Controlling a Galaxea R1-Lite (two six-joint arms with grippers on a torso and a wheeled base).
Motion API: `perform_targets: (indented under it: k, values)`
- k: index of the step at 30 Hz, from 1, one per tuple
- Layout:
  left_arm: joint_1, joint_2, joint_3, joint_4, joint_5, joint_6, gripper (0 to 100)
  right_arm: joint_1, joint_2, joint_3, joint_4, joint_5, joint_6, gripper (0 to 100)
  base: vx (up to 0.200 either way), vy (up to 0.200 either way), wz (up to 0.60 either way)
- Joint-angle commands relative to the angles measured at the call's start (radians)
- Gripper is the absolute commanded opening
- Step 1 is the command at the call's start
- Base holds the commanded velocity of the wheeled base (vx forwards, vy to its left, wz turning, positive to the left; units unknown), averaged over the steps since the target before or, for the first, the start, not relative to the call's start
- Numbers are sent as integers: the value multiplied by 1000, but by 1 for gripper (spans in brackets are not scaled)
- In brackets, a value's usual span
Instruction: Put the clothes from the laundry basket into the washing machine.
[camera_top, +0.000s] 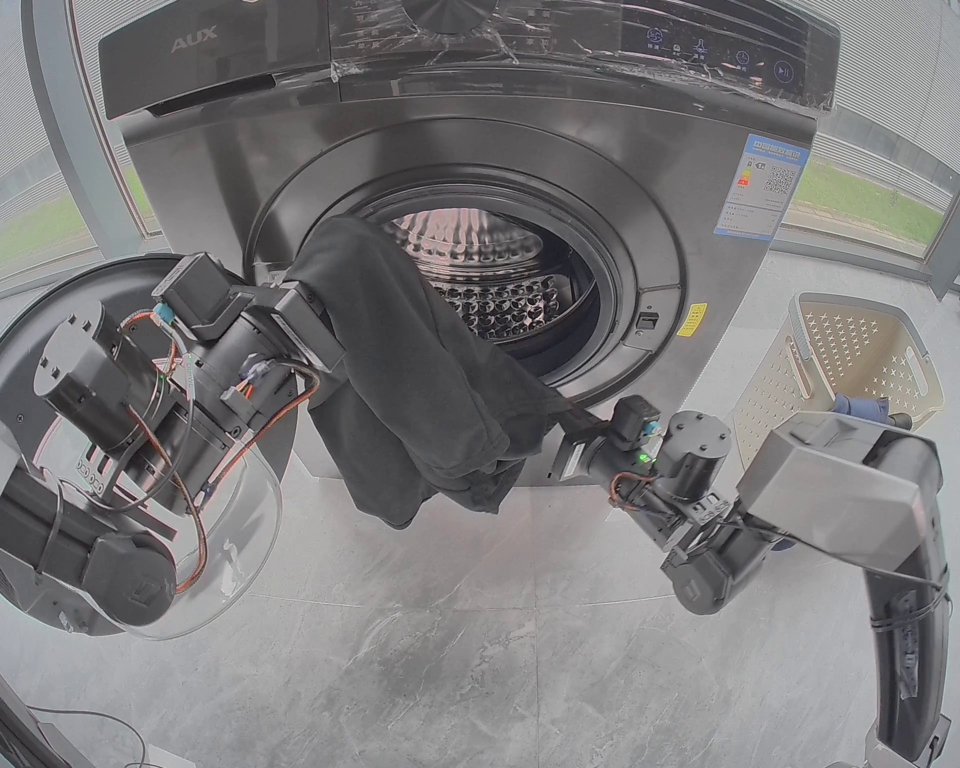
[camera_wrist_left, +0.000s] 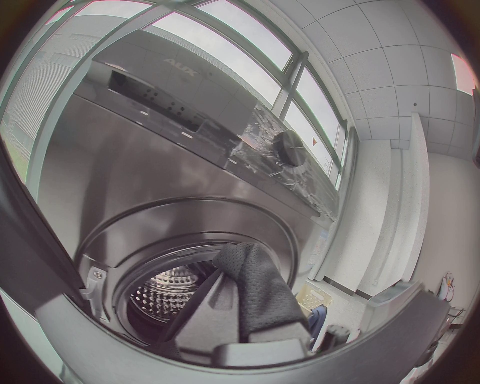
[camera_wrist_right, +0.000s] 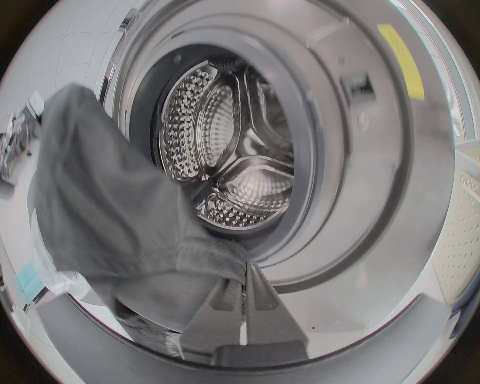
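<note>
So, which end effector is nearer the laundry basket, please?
Right. The right end effector is at the lower edge of the drum opening, toward the laundry basket; the left end effector is across the opening, farther off.

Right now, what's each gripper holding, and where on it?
Both hold the dark garment: left gripper clamps its upper end, right gripper pinches a lower edge.

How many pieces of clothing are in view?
2. A dark garment hangs between the left hand and right hand before the open washing machine; a blue piece lies in the laundry basket. More may be hidden there.
</note>
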Motion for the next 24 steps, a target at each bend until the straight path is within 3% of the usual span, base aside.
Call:
perform_targets:
  k: [1,3,5,12,22,23,24]
  values:
    - [55,37,3,0,-2,0,0,-27,-267,163,0,-5,16,0,0,0,0]
    - [55,37,3,0,-2,0,0,-27,-271,166,0,-5,18,0,0,0,0]
    - [55,48,9,0,1,0,0,-1,-365,227,0,-53,32,0,0,0,0]
    - [44,72,49,0,-1,-2,0,17,-475,316,0,-59,61,0,0,0,0]
    - [15,166,123,-2,-4,7,0,25,-517,313,0,-55,61,0,0,0,0]
    - [15,172,124,-2,-4,6,100,26,-523,313,0,-55,61,0,0,0,0]
    - [15,176,126,-2,-2,6,100,28,-526,313,0,-55,61,0,0,0,0]
